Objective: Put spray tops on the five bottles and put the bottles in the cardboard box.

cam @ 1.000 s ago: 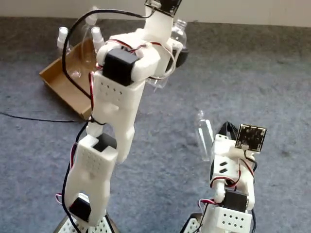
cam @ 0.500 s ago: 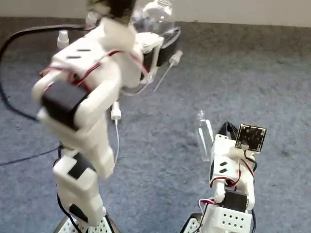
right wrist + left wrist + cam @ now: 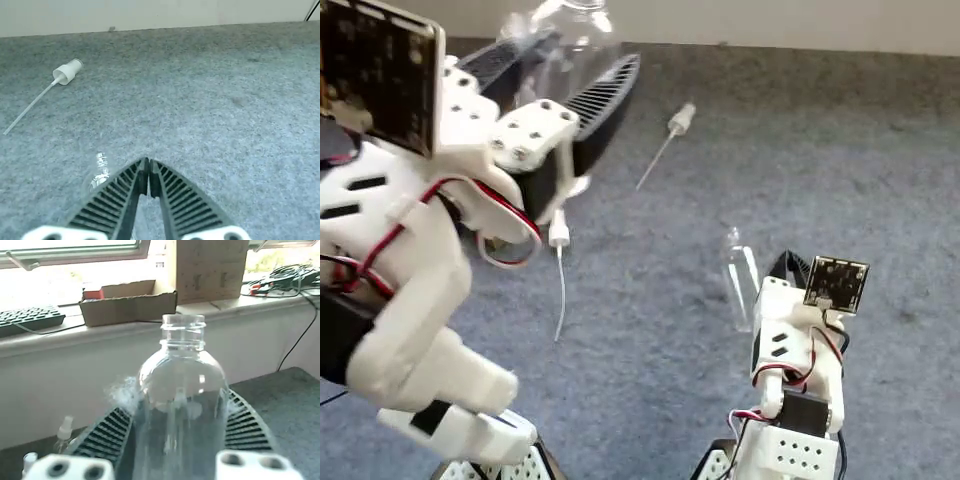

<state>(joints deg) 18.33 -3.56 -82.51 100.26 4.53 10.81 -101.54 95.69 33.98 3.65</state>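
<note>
High view: left gripper (image 3: 560,60) clamps a round bottle (image 3: 565,30), neck bare. Two spray tops lie loose on the carpet (image 3: 880,180): far top (image 3: 680,118), near top (image 3: 558,235). Slim bottle (image 3: 740,275) lies flat just left of the right gripper.
Left wrist: round bottle (image 3: 182,390) upright between both fingers (image 3: 107,432).
Right wrist: right gripper (image 3: 148,165) fingers pressed together, holding nothing. Slim bottle (image 3: 99,172) just beside them, far top (image 3: 67,72) well apart.

The clear bottle (image 3: 560,40) in the left gripper (image 3: 563,60) is blurred and cut by the high view's top edge (its base runs off the left wrist view too). In the right wrist view the right gripper (image 3: 149,167) hides most of the lying bottle (image 3: 100,174).
</note>
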